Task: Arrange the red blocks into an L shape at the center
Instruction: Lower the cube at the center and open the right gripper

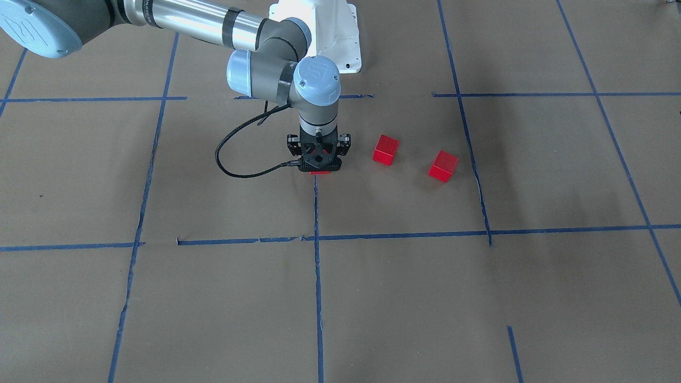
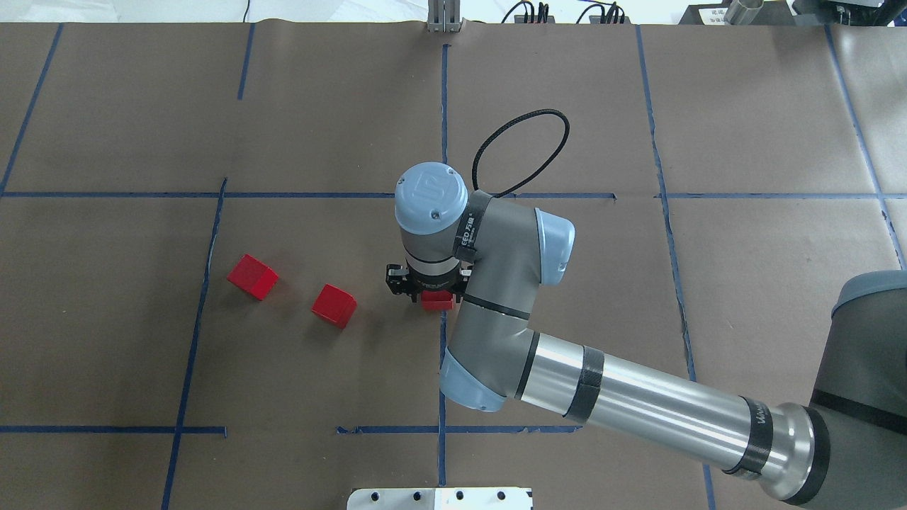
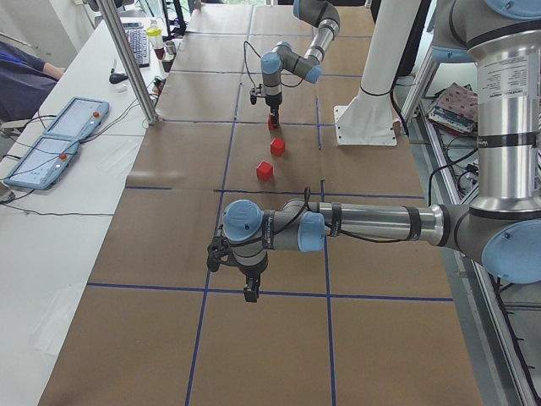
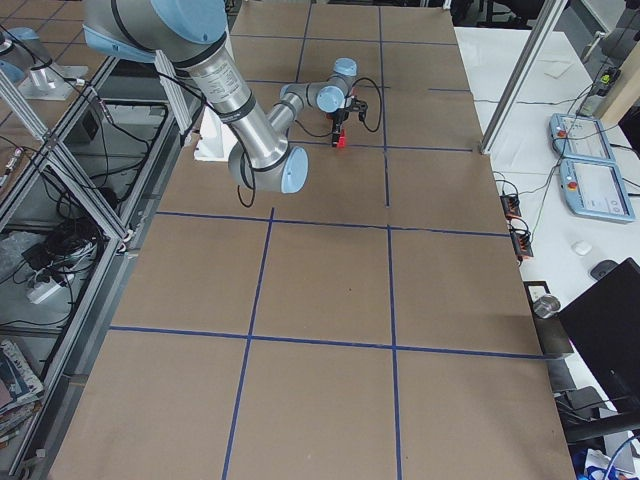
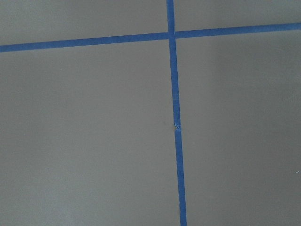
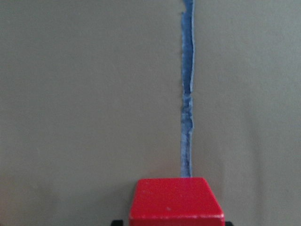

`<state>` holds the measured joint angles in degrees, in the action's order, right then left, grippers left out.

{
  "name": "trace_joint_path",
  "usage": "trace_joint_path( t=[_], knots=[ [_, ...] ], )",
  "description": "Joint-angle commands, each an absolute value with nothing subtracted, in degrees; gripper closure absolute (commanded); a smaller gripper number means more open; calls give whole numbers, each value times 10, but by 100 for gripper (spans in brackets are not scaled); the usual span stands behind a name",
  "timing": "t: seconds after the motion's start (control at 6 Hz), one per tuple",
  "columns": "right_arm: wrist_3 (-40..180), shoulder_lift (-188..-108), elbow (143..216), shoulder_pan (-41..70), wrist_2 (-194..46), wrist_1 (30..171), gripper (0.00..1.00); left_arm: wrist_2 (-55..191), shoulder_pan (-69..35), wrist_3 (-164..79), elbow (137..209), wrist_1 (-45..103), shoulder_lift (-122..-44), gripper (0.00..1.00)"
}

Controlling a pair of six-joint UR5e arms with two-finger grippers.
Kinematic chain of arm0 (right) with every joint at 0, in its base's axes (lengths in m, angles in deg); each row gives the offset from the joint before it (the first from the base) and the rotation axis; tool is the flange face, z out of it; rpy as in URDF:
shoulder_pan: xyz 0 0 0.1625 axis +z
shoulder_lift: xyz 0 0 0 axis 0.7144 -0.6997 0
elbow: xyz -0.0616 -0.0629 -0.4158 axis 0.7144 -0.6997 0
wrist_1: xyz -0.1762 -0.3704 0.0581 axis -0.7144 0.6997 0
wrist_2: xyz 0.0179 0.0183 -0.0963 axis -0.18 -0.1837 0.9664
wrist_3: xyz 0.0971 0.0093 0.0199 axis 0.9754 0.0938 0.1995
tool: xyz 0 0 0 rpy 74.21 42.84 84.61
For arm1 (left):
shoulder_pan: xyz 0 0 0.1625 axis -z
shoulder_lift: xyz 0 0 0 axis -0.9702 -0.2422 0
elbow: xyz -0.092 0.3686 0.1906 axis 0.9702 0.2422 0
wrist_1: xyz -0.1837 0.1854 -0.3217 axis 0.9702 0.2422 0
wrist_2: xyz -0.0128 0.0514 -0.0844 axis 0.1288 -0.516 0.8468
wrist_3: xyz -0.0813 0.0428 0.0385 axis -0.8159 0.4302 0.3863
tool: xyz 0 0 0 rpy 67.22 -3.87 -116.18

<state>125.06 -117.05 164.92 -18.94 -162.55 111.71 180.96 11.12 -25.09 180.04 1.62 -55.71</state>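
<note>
Letting go of one red block (image 6: 176, 200) on the tape line (image 1: 316, 207) in the middle cell (image 1: 239, 202), jaws opening around it, the right gripper (image 1: 318, 164) could drag it crooked on release, spoiling the L with the second block (image 1: 385, 149) and third block (image 1: 443, 165) nearby.

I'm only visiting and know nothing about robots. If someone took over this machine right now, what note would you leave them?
Right gripper: fingers are opening around one red block, over the blue tape line that splits the center square.
Left gripper: over bare paper, far from the blocks; open or shut, cannot tell.
Second block and third block: in the center square, on the robot's left of that line, apart and askew.
Done: no blocks touch, so no L yet.
Left: finish releasing this block and bring the other two against it.
</note>
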Motion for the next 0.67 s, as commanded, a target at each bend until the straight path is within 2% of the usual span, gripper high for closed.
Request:
trace_joint_path(
  t=[0.0,0.33,0.5],
  knots=[
    [1250,-1170,1715,-158,-1628,1156,0,1810,111,-251,1800,18,-557,0],
    [1191,-1182,1748,-68,-1684,1177,0,1810,102,-251,1807,18,-558,0],
    [1111,-1219,1751,-1,-1740,1177,0,1809,95,-251,1808,18,-563,0]
  ],
)
